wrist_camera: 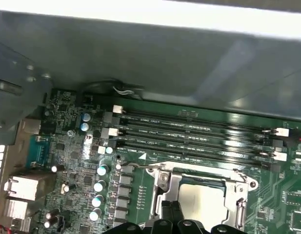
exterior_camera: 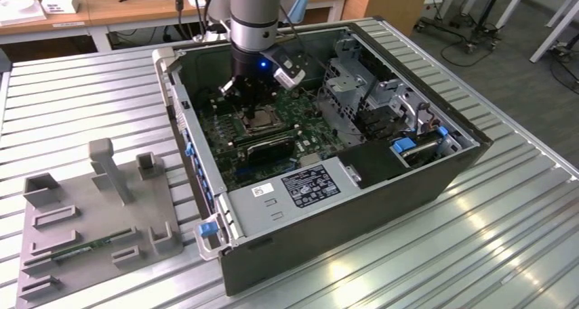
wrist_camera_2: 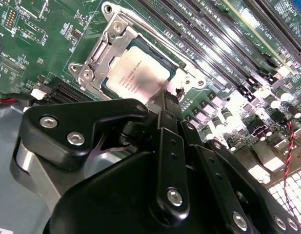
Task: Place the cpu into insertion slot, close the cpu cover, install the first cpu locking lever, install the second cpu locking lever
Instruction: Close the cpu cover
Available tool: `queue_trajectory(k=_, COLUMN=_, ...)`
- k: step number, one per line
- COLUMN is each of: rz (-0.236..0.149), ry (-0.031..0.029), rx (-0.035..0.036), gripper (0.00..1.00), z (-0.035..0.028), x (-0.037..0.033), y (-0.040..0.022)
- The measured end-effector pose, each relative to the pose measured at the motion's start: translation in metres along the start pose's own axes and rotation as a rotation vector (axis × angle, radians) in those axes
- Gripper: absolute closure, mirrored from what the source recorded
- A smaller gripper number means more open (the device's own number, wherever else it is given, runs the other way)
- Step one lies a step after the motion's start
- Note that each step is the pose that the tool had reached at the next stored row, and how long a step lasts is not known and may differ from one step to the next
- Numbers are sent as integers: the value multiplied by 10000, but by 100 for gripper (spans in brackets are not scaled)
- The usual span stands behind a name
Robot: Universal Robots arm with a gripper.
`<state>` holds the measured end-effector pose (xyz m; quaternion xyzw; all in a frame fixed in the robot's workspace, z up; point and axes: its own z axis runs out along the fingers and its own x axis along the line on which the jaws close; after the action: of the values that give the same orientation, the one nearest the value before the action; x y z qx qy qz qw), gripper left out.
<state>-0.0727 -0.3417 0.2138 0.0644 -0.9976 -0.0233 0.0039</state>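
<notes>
**Chip seated, jaws pinched at the socket edge**

Exterior view: the gripper (exterior_camera: 255, 111) hangs inside the open computer case (exterior_camera: 380, 207), right over the insertion slot (exterior_camera: 264, 122).

Second wrist view: the cpu (wrist_camera_2: 140, 73) lies in the slot with the cpu cover (wrist_camera_2: 109, 44) flat around it. The jaws are pressed together, gripping nothing, tips at the cover's edge.

First wrist view: memory slots (wrist_camera: 189, 131) run just beside the socket.
</notes>
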Motion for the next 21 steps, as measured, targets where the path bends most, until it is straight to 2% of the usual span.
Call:
queue_trajectory(k=3, rz=49, ry=-1, rx=1, gripper=89, z=15, x=17, y=-1)
queue_trajectory(k=10, rz=842, ry=-38, rx=-3, gripper=89, z=51, x=17, y=-4)
queue_trajectory(k=18, rz=847, ry=-39, rx=-4, gripper=89, z=59, x=32, y=-8)
queue_trajectory(k=21, rz=849, ry=-39, rx=-3, gripper=89, z=81, x=37, y=-14)
